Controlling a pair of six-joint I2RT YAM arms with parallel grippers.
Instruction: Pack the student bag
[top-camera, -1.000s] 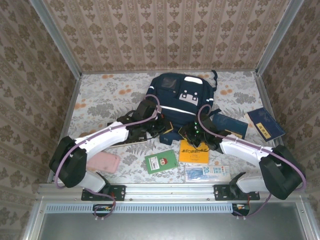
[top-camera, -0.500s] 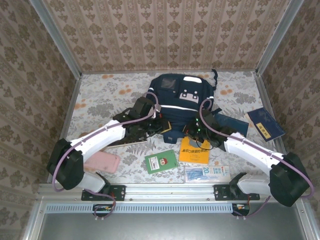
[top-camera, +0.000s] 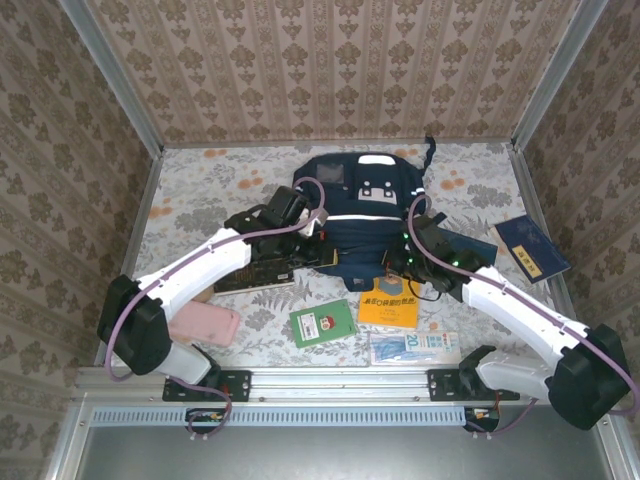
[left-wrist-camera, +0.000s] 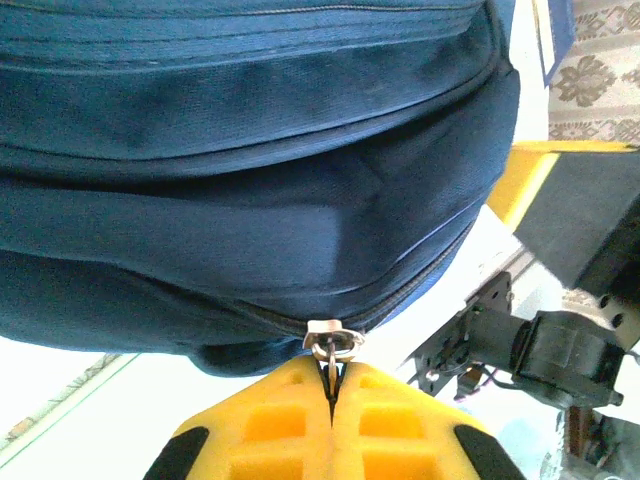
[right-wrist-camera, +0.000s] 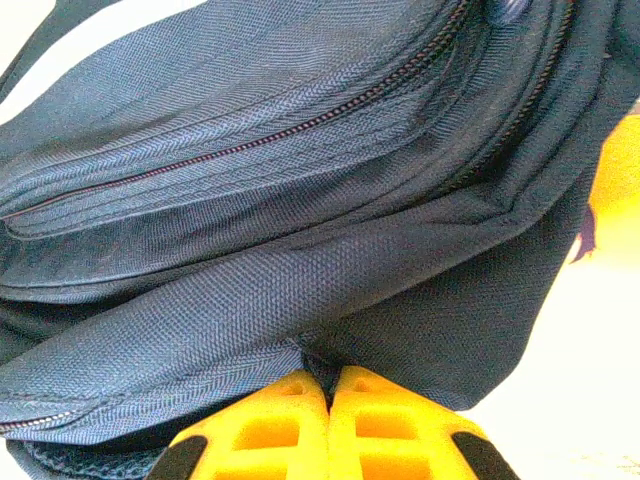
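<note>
Unzipping, likely, student bag (top-camera: 365, 212) lying centre-back on counter (top-camera: 200, 190) | left claw (left-wrist-camera: 330, 378) clamped on zipper pull (left-wrist-camera: 333, 343) | right claw (right-wrist-camera: 328, 385) pinching bag fabric | advice: draw the pull along its track, fabric held taut, no jerking

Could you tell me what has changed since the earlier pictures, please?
The right gripper closed onto the near fabric of the bag, and its arm reached farther out and rightward. The left gripper stayed shut on the zipper pull while its arm barely moved. The bag shifted a little; the booklets in front of it stayed put.
</note>
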